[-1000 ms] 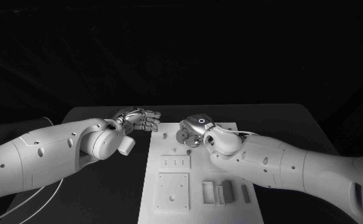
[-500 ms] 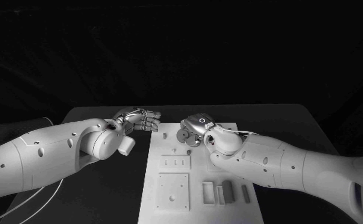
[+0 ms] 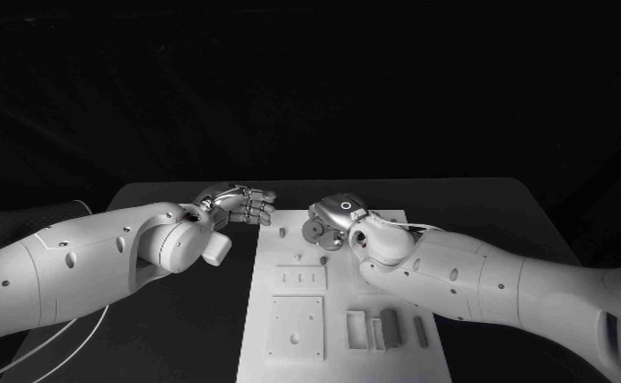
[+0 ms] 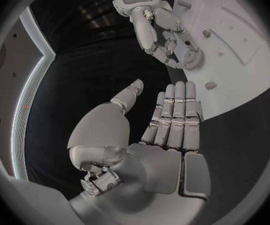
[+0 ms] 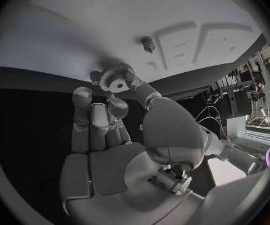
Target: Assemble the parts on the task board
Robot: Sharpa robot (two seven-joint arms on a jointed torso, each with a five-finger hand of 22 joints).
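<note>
The white task board (image 3: pixel 339 298) lies in the middle of the table. My right hand (image 3: pixel 336 213) hovers over the board's far end and pinches a grey toothed gear (image 3: pixel 315 234) between thumb and fingers. In the right wrist view the gear (image 5: pixel 115 80) is held just off the board (image 5: pixel 78 30), a short way from a small upright peg (image 5: pixel 149 44). My left hand (image 3: pixel 240 204) is beside the board's far left corner, holding nothing. In the left wrist view its fingers (image 4: pixel 175 110) are straight and together and its thumb is apart.
A square plate (image 3: pixel 296 326) and a small slotted plate (image 3: pixel 301 277) sit on the board's near left. Two open white boxes and two grey bars lie at its near right. Both white forearms flank the board. Black tabletop (image 3: pixel 479 199) surrounds it.
</note>
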